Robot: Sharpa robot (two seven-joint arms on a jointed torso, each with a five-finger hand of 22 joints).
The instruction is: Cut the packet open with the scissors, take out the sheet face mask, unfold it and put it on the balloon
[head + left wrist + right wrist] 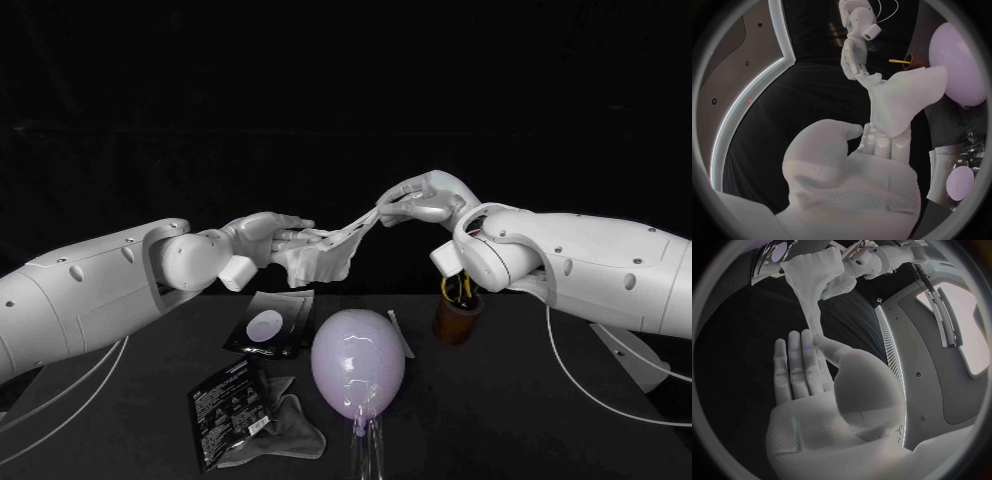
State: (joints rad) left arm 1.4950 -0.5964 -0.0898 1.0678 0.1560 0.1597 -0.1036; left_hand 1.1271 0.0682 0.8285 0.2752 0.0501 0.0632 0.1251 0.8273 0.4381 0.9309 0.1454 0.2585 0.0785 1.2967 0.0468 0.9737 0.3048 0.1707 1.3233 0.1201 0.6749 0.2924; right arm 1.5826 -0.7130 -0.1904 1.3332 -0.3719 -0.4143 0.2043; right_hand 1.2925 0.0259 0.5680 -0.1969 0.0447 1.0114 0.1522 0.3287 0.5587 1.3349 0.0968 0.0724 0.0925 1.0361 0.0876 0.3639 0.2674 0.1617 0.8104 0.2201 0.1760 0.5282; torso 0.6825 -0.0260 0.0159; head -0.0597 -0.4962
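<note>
The left white arm (87, 295) and the right white arm (591, 262) both reach inward, hands up in the air. The left silver hand (274, 232) sits lower and the right silver hand (418, 198) a bit higher, the right pinching one end and the left with its fingers under the other end of the white sheet face mask (329, 252), which is pulled taut between them.

Bare table (490, 430) lies open for me right of the balloon (353, 365); packets (271, 325) crowd its left, a brown holder (459, 318) stands just behind it, rightward.
</note>
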